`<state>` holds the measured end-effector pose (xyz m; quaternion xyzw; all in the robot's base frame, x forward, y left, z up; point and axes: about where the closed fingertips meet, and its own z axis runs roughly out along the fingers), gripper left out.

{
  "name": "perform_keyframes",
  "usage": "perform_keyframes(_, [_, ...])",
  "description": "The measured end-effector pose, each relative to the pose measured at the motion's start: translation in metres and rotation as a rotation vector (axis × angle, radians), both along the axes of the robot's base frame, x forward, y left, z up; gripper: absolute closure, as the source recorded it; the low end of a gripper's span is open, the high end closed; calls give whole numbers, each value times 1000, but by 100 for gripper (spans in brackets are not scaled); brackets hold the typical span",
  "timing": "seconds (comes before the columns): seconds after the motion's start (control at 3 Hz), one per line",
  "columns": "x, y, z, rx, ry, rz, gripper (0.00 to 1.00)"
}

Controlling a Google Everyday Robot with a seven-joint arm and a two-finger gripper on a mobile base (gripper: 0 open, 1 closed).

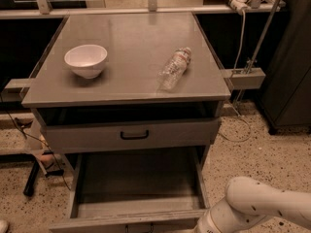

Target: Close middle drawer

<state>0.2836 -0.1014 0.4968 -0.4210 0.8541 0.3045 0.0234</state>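
The middle drawer of the grey cabinet is pulled far out toward me. Its inside is empty, and its front panel lies at the bottom edge of the camera view with only the top of its black handle showing. Above it the taller top drawer stands slightly out, with a black bar handle. The lowest drawer is hidden. My white arm comes in from the lower right, and its wrist end sits beside the middle drawer's front right corner. My gripper is below the frame edge and out of view.
A white bowl and a clear plastic bottle lying on its side rest on the cabinet top. A dark cabinet stands at the right. Cables hang at the back right and lie on the speckled floor at the left.
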Motion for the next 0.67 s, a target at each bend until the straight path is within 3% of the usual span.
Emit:
perform_keyframes(0.33, [-1,1,-8,8,14,-4,100])
perform_keyframes(0.67, [16,4,-34,40,-10,-74,100])
